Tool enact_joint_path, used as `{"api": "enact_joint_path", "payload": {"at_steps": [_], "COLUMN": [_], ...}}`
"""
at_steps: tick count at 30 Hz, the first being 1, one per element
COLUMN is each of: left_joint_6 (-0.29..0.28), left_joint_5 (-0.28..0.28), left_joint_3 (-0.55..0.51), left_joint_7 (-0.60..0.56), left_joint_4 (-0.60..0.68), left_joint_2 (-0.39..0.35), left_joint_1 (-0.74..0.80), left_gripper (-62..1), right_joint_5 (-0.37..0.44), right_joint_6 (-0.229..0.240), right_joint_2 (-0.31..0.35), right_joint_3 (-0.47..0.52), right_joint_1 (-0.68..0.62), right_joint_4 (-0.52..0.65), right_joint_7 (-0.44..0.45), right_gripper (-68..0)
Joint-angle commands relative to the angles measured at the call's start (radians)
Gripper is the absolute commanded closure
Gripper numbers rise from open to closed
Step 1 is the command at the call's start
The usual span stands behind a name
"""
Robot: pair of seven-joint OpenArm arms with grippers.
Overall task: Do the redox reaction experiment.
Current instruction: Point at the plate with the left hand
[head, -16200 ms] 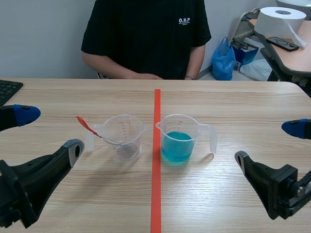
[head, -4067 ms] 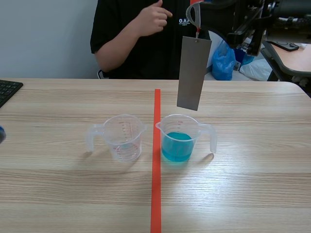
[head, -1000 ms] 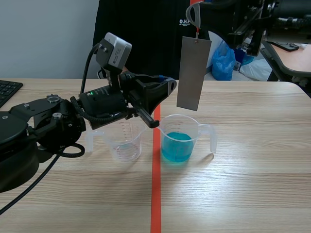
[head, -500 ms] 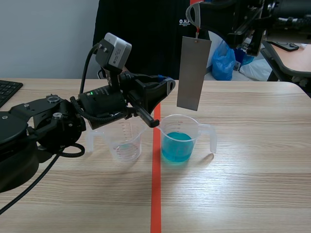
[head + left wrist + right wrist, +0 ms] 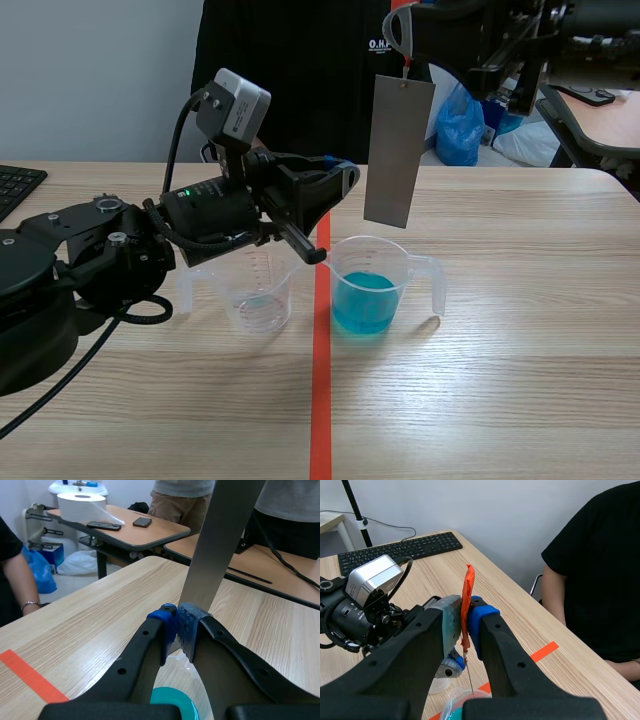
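Observation:
A grey metal plate (image 5: 398,150) hangs upright over the beaker of blue liquid (image 5: 368,286), its lower edge a little above the rim. It hangs by an orange tag (image 5: 468,582), and my raised right gripper (image 5: 404,40) (image 5: 465,611) is shut on that tag. My left gripper (image 5: 340,172) (image 5: 178,625) is shut with its pads together and nothing between them. It sits above the blue beaker, its tips right at the plate's (image 5: 220,540) lower left corner. The empty clear beaker (image 5: 256,296) stands left of the red line, partly behind the left arm.
A person (image 5: 300,80) in black sits across the table (image 5: 500,380). A keyboard (image 5: 15,185) lies at the far left edge. A red tape line (image 5: 320,400) runs down the middle. A side table with a paper roll (image 5: 82,507) stands beyond the right edge.
The plate, once resting in the empty beaker, now hangs from the raised right gripper. The left arm has come in from the left up to it. Over the last second only the left arm moved, slowly.

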Motion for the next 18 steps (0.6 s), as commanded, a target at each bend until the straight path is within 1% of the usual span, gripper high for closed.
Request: {"api": "enact_joint_path", "payload": {"at_steps": [1,6,9,11,15,18], "left_joint_6": [0.008,0.013,0.014,0.014,0.016,0.016], "left_joint_5": [-0.006,-0.007,-0.007,-0.008,-0.008,-0.008], "left_joint_3": [-0.002,-0.002,-0.004,-0.006,-0.01,-0.035], "left_joint_7": [-0.014,-0.014,-0.025,-0.055,-0.112,-0.12], "left_joint_4": [0.012,0.012,0.013,0.013,0.013,0.013], "left_joint_2": [-0.01,-0.052,-0.094,-0.134,-0.237,-0.312], "left_joint_1": [-0.006,-0.005,0.002,0.014,0.06,0.114], "left_gripper": [-3.9,-3.8,-3.8,-3.8,-3.8,-3.8], "right_joint_5": [0.011,0.011,0.011,0.011,0.011,0.011], "right_joint_6": [0.005,0.005,0.005,0.005,0.005,0.005], "right_joint_2": [0.008,0.008,0.008,0.008,0.008,0.008], "right_joint_3": [0.005,0.005,0.005,0.005,0.005,0.005], "right_joint_1": [0.028,0.028,0.028,0.028,0.028,0.028], "right_joint_4": [0.002,0.002,0.002,0.002,0.002,0.002], "right_joint_7": [0.021,0.021,0.021,0.021,0.021,0.021], "right_gripper": [-1.5,-1.5,-1.5,-1.5,-1.5,-1.5]}}
